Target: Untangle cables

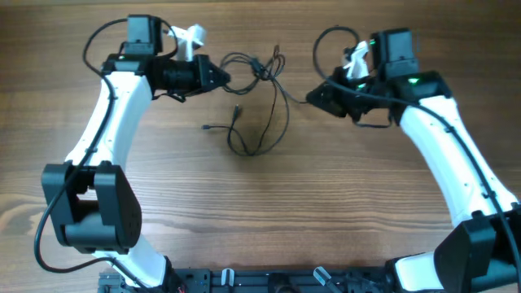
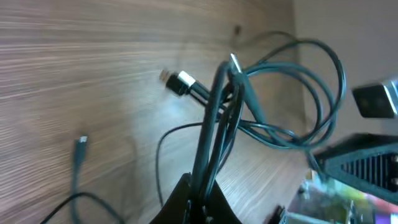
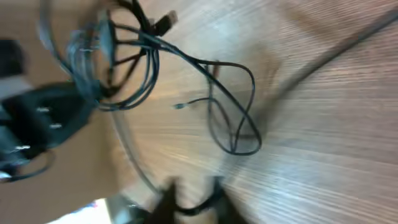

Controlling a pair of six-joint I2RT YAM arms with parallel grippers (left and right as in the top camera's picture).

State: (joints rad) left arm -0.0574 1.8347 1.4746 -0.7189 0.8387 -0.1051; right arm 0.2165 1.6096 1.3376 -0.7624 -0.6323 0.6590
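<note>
Cables (image 2: 214, 124) pinched in closed left fingers (image 2: 178, 202), trailing toward slightly parted right fingers (image 3: 166, 199).

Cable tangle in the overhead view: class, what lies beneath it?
Bare wooden table shows under the cables. Where strands cross near the left gripper, the lower strands are partly covered.

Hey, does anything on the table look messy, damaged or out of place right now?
The cables are knotted in a snarl at the far side of the table, loose loops trailing toward the middle; the left end effector pinches several strands. Nothing looks spilled or broken.
</note>
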